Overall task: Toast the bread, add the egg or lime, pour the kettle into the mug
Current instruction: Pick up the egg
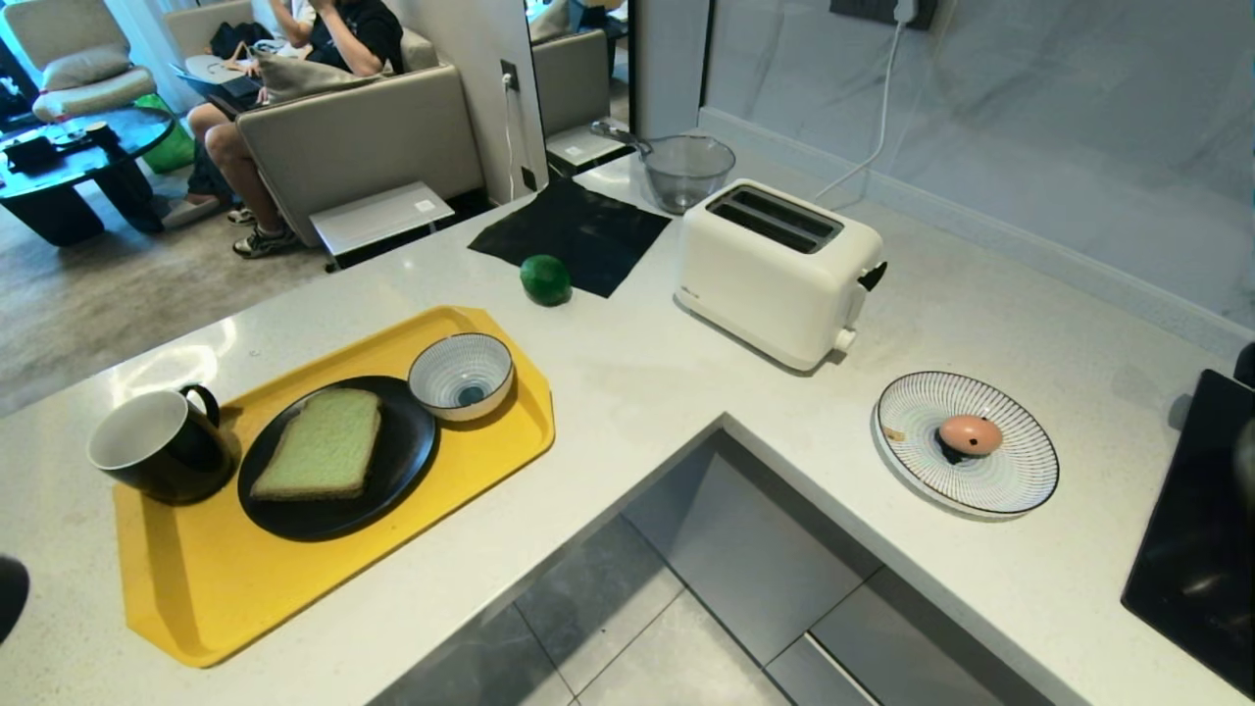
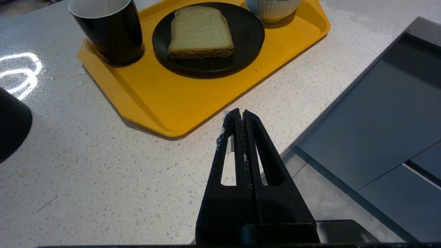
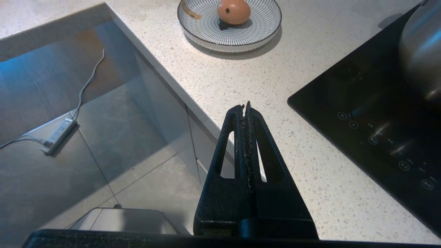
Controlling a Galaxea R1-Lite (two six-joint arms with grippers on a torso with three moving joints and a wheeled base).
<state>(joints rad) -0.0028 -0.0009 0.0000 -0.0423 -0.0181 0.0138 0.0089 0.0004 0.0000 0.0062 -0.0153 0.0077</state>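
The pale green bread (image 1: 319,443) (image 2: 200,31) lies on a black plate (image 1: 407,446) on a yellow tray (image 1: 294,588). On the tray's left end stands the black mug (image 1: 157,446) (image 2: 110,32). Behind the tray, the lime (image 1: 545,279) rests on the counter. The spotted egg (image 1: 970,434) (image 3: 233,11) sits on a striped plate (image 1: 1025,471). The white toaster (image 1: 775,275) has empty slots. A matte black edge (image 2: 10,124) left of the tray may be the kettle. My left gripper (image 2: 240,112) hangs shut before the tray. My right gripper (image 3: 244,106) hangs shut before the egg's plate.
A blue-striped white bowl (image 1: 461,375) shares the tray. A glass bowl (image 1: 686,169) lies behind the toaster and black cloth (image 1: 578,235) left of it. A black hob (image 1: 1196,549) with a metal pot (image 3: 420,51) fills the right. The counter wraps a floor notch (image 1: 686,608). A person (image 1: 324,39) sits beyond.
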